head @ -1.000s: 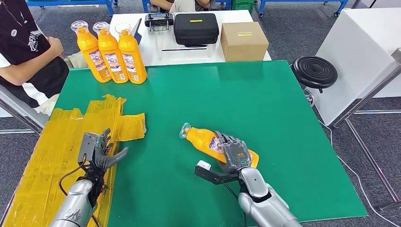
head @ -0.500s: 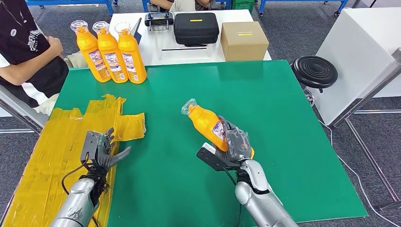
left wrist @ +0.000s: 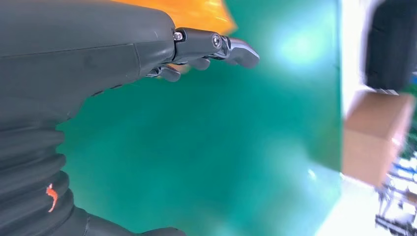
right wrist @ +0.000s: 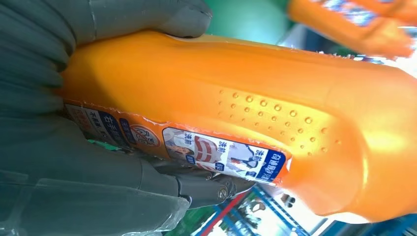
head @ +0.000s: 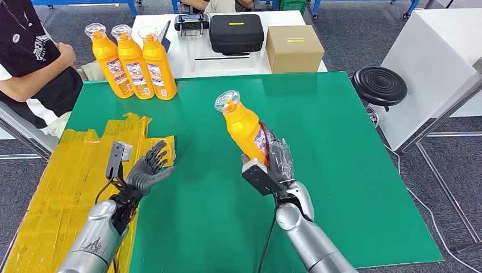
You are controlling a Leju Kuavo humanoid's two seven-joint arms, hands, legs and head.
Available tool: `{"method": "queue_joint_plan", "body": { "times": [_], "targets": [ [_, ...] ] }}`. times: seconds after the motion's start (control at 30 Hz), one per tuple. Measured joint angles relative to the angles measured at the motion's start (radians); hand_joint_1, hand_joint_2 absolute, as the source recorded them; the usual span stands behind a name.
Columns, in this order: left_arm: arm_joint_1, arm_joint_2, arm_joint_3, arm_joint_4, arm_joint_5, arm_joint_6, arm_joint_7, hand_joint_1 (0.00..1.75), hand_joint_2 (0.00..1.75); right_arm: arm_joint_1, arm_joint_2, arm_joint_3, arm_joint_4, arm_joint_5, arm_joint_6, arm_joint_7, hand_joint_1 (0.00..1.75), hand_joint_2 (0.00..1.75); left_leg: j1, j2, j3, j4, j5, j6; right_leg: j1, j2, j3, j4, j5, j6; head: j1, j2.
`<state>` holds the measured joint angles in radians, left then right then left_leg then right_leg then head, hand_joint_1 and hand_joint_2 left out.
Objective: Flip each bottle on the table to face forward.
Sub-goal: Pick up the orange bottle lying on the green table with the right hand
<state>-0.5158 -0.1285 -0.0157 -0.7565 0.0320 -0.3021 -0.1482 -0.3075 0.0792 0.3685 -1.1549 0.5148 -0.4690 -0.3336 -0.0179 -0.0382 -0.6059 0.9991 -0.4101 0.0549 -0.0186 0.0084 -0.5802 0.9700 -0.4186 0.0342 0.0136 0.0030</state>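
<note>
My right hand grips an orange bottle with a clear cap around its lower body, lifted off the green table and tilted nearly upright, cap pointing up and away. In the right wrist view the bottle shows its dimpled side and a label edge, with my right hand wrapped around it. Three more orange bottles stand upright in a row at the table's far left corner. My left hand hovers with its fingers spread over the table's left part, holding nothing; its fingers show in the left wrist view.
Yellow plastic sheeting covers the table's left side. A person sits at the far left. A white table behind carries a black case and a cardboard box. A black stool stands to the right.
My right hand has raised the bottle from lying on the table to nearly upright and lifted it well above the table. My left hand has lifted and moved forward and right, fingers still open.
</note>
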Motion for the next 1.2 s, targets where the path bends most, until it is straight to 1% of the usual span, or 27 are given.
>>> {"method": "queue_joint_plan", "body": {
  "times": [0.13, 0.23, 0.4, 0.7, 0.87, 1.0, 1.1, 1.2],
  "targets": [
    [-0.036, -0.009, -0.079, -0.070, 0.026, 0.027, 0.031, 0.00, 1.75, -0.016, 0.026, 0.000, 0.024, -0.076, 0.011, -0.071, 1.75, 1.75, 0.000, 0.000, -0.001, 0.000, 0.000, 0.000, 0.000, 0.000, 0.000, 0.000, 0.000, 0.000, 0.000, 0.000],
    [-0.049, -0.010, -0.126, -0.114, 0.033, 0.040, 0.040, 0.00, 1.75, -0.021, 0.038, 0.000, 0.035, -0.094, 0.015, -0.089, 1.75, 1.75, 0.000, 0.000, -0.001, 0.000, 0.000, 0.000, 0.000, 0.000, -0.001, 0.000, 0.000, 0.000, 0.000, 0.000],
    [-0.054, -0.010, -0.164, -0.155, 0.034, 0.045, 0.043, 0.00, 1.75, -0.029, 0.047, 0.000, 0.050, -0.099, 0.019, -0.093, 1.75, 1.75, 0.000, 0.000, -0.003, 0.000, 0.000, 0.000, 0.000, 0.000, -0.002, 0.000, 0.000, 0.000, 0.000, 0.000],
    [-0.057, -0.011, -0.186, -0.175, 0.035, 0.046, 0.041, 0.00, 1.75, -0.036, 0.051, 0.000, 0.062, -0.101, 0.018, -0.097, 1.75, 1.75, 0.000, 0.000, -0.003, 0.000, 0.000, 0.000, 0.000, 0.000, -0.003, 0.000, 0.000, 0.000, 0.000, 0.000],
    [-0.081, -0.027, -0.225, -0.182, 0.050, 0.047, 0.040, 0.00, 1.75, -0.047, 0.052, -0.002, 0.063, -0.109, 0.009, -0.111, 1.75, 1.75, 0.000, 0.000, -0.004, 0.000, 0.000, 0.000, 0.000, 0.000, -0.004, 0.000, 0.000, 0.000, 0.000, 0.000],
    [-0.090, -0.035, -0.262, -0.193, 0.082, 0.038, 0.020, 0.00, 1.75, -0.063, 0.052, -0.002, 0.075, -0.110, 0.003, -0.133, 1.75, 1.75, 0.000, 0.000, -0.004, 0.000, 0.000, 0.000, 0.000, 0.000, -0.004, 0.000, 0.000, 0.000, 0.000, 0.000],
    [-0.073, -0.045, -0.295, -0.220, 0.096, 0.029, 0.017, 0.00, 1.75, -0.069, 0.052, -0.002, 0.079, -0.100, -0.009, -0.131, 1.75, 1.75, 0.000, 0.000, -0.005, 0.000, 0.000, 0.000, 0.000, 0.000, -0.004, 0.000, 0.000, 0.000, 0.000, 0.000],
    [-0.041, -0.059, -0.339, -0.266, 0.113, 0.030, 0.034, 0.00, 1.75, -0.068, 0.053, -0.001, 0.072, -0.078, -0.013, -0.110, 1.75, 1.75, 0.000, 0.000, -0.006, 0.000, 0.000, 0.000, 0.000, 0.000, -0.005, 0.000, 0.000, 0.000, 0.000, 0.000]
  ]
}}
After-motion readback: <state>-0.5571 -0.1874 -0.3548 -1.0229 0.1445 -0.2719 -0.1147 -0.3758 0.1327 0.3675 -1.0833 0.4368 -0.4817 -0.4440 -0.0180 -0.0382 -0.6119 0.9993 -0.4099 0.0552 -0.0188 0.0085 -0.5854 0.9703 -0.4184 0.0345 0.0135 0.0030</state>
